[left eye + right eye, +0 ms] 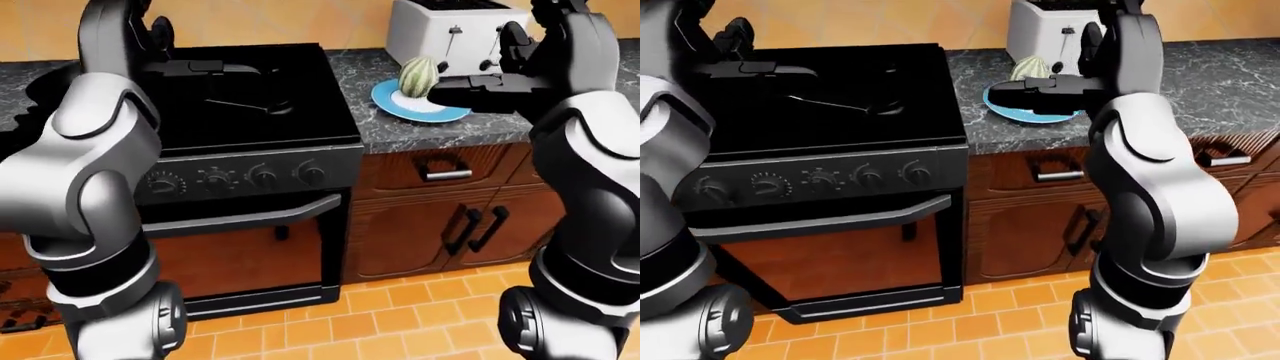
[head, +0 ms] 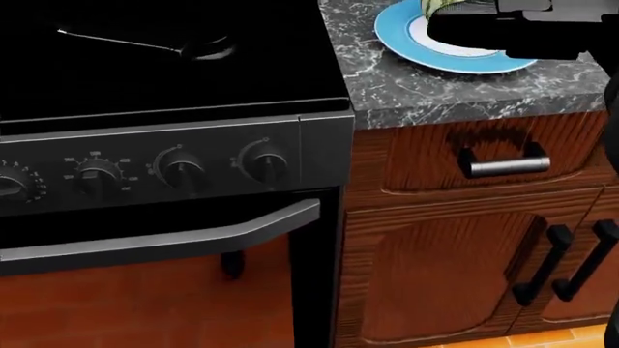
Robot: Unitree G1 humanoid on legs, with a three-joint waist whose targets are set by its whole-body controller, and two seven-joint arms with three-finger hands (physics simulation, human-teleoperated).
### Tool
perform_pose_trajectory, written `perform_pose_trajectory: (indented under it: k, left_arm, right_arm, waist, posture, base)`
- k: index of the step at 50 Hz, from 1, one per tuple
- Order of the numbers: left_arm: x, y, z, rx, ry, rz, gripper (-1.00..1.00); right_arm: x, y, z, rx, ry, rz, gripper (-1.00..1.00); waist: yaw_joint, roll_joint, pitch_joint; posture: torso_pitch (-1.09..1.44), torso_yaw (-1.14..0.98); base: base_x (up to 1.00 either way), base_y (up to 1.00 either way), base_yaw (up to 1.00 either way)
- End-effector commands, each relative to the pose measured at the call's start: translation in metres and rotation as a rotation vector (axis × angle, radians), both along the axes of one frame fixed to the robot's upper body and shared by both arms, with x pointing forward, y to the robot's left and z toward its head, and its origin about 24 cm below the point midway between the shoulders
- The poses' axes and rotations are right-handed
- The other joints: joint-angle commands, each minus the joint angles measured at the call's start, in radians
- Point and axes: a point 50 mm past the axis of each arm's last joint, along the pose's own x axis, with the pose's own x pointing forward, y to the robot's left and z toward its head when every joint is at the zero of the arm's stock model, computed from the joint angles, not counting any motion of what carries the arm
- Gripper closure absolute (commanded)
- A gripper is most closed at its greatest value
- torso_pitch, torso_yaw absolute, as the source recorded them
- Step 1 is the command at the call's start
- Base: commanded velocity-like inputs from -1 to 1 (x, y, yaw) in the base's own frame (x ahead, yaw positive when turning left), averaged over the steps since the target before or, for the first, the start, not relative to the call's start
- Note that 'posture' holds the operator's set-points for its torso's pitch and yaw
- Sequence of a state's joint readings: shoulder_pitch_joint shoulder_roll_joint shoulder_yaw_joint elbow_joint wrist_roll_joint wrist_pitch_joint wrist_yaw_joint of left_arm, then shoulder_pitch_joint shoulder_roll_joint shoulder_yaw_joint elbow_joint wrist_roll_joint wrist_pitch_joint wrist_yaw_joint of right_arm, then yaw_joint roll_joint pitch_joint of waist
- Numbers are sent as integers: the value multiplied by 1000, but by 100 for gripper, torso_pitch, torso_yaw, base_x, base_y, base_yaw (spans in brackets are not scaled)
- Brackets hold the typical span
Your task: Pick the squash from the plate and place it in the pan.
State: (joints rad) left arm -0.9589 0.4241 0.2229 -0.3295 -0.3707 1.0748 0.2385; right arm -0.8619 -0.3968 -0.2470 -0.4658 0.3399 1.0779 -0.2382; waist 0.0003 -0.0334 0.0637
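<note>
My right robot hand (image 1: 470, 91) is held up in the air, well short of the blue plate (image 1: 392, 104) and nearer to me, its black fingers (image 1: 455, 94) stretched out flat and apart, gripping nothing. The squash (image 1: 419, 76), pale green and striped, stands upright on the plate well beyond and to the left of those fingertips; no finger touches it. In the head view the hand covers the plate's upper right part and only a sliver of the squash shows at the top edge.

The plate sits on the dark marbled surface (image 1: 440, 129), with a white toaster (image 1: 445, 30) beyond the hand, near the wall. Below the hand's side of the surface are wooden cabinet doors (image 2: 455, 268) and a drawer with a metal handle (image 2: 503, 165).

Well to the hand's left, on the black stove (image 1: 250, 112), lies the pan (image 1: 240, 94), dark against the dark top, its thin handle pointing left and back in the left-eye view. My left robot hand (image 1: 125, 19) is raised above the stove's left side; its fingers run out of the picture, so I can't tell whether they are apart or together.
</note>
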Motion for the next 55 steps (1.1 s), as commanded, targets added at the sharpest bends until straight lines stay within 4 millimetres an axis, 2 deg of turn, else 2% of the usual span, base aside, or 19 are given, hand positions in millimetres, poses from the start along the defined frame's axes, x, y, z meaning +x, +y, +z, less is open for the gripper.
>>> perform_pose_trajectory:
  k: [1, 7, 10, 20, 23, 25, 26, 27, 28, 36, 39, 40, 42, 45, 49, 51, 53, 54, 55]
  left_arm:
    - [-9, 5, 20, -4, -104, 21, -100]
    - [-9, 5, 20, -5, -102, 23, -100]
    - [-9, 5, 19, -5, -102, 23, -100]
    - [-9, 5, 20, -4, -103, 25, -100]
    - [-9, 5, 20, -4, -103, 24, -100]
    - [-9, 5, 20, -7, -103, 22, -100]
    - [-10, 5, 21, -6, -105, 21, -100]
    - [-10, 5, 20, -6, -104, 20, -100]
    - [-10, 5, 20, -6, -104, 21, -100]
    - [-9, 5, 20, -5, -103, 22, -100]
    - [-9, 4, 20, -5, -103, 21, -100]
    - [-9, 4, 20, -5, -102, 21, -100]
    - [-10, 5, 21, -7, -104, 21, -100]
    - [-10, 5, 21, -8, -104, 20, -100]
    - [-10, 5, 21, -8, -106, 20, -100]
    - [-10, 5, 22, -8, -105, 21, -100]
    - [-10, 6, 22, -10, -106, 22, -100]
    - [-10, 6, 22, -10, -106, 23, -100]
    - [-11, 6, 22, -9, -106, 22, -100]
  right_arm:
    - [-7, 4, 18, -10, -96, 13, -100]
    - [-8, 4, 18, -10, -95, 13, -100]
    - [-8, 4, 18, -11, -95, 14, -100]
    - [-7, 4, 18, -10, -92, 17, -100]
    - [-8, 5, 18, -10, -94, 18, -100]
    - [-7, 5, 18, -10, -93, 20, -100]
    - [-7, 5, 17, -7, -91, 22, -100]
    - [-7, 5, 18, -6, -91, 22, -100]
    - [-7, 5, 18, -7, -91, 22, -100]
    - [-7, 5, 18, -7, -90, 23, -100]
    - [-7, 5, 17, -7, -89, 24, -100]
    - [-7, 5, 17, -7, -88, 24, -100]
    - [-7, 4, 17, -6, -89, 24, -100]
    - [-6, 5, 17, -8, -87, 25, -100]
    - [-6, 6, 16, -10, -87, 26, -100]
    - [-7, 6, 17, -11, -86, 26, -100]
    - [-7, 7, 17, -12, -85, 27, -100]
    - [-7, 7, 17, -12, -84, 28, -100]
    - [-7, 7, 17, -13, -84, 28, -100]
  waist:
    - [9, -16, -32]
    - [-1, 38, -22]
    - [-11, 106, -41]
    - [6, 62, -34]
    - [12, 26, -41]
    - [17, -25, -54]
    - [24, -31, -65]
    - [11, -16, -48]
    - [15, -31, -45]
    - [7, 41, -39]
    - [-2, 105, -52]
    - [-3, 81, -56]
    - [0, 98, -50]
    - [5, 83, -63]
    - [5, 49, -49]
    - [9, 16, -48]
    - [9, -60, -65]
    - [7, -10, -53]
    - [9, -25, -51]
  posture:
    - [0, 0]
    - [0, 0]
    - [0, 0]
    - [0, 0]
    - [0, 0]
    - [0, 0]
    - [0, 0]
    - [0, 0]
    - [0, 0]
    - [0, 0]
    - [0, 0]
    - [0, 0]
    - [0, 0]
    - [0, 0]
    - [0, 0]
    - [0, 0]
    - [0, 0]
    - [0, 0]
    - [0, 0]
  base:
    - [20, -9, 0]
    - [20, -7, 0]
    - [20, -7, 0]
    - [20, -9, 0]
    - [15, -15, 0]
    - [13, -14, 0]
    - [9, -16, 0]
    - [7, -15, 0]
    - [7, -15, 0]
    - [6, -15, 0]
    - [0, -17, 0]
    - [1, -17, 0]
    - [0, -17, 0]
    - [0, -18, 0]
    - [0, -17, 0]
    - [1, -16, 0]
    - [1, -17, 0]
    - [1, -16, 0]
    - [0, -16, 0]
